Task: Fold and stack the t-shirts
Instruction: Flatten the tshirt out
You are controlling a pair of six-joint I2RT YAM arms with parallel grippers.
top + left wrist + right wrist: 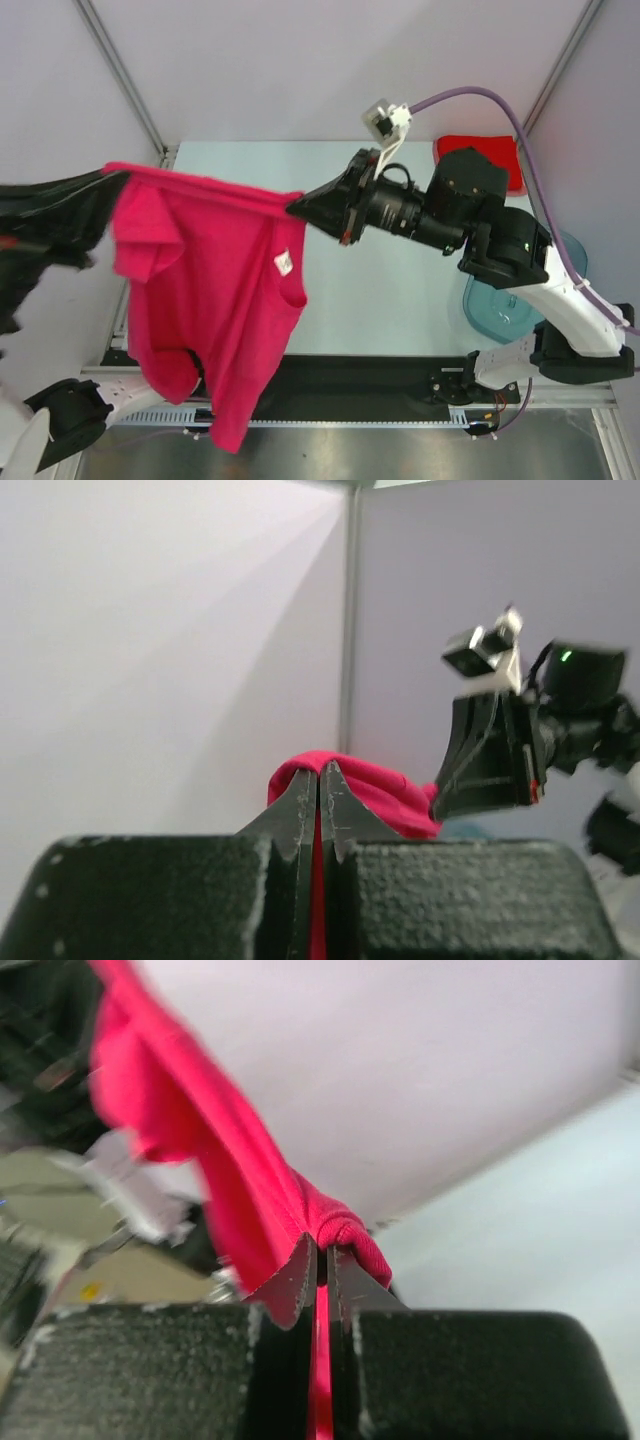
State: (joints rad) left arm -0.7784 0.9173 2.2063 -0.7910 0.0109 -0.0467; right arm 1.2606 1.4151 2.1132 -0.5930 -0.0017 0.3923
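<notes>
Left end effector (318, 770) and right end effector (322, 1246) hold magenta t-shirt (210, 270) edge taut.

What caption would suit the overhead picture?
Left hand and right hand hold the magenta-pink t-shirt stretched above the table; the red t-shirt lies on it.

Overhead cam, wrist close-ups, shared t-shirt (200, 290)

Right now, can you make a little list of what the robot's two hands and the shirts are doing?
left gripper: shut on one end of the pink t-shirt
right gripper: shut on the other end of the same edge
pink t-shirt: stretched in the air between both grippers, hanging down, unfolded
red t-shirt: lying at the far right corner of the table
tub: on the right side of the table, nearer than the red t-shirt
</notes>
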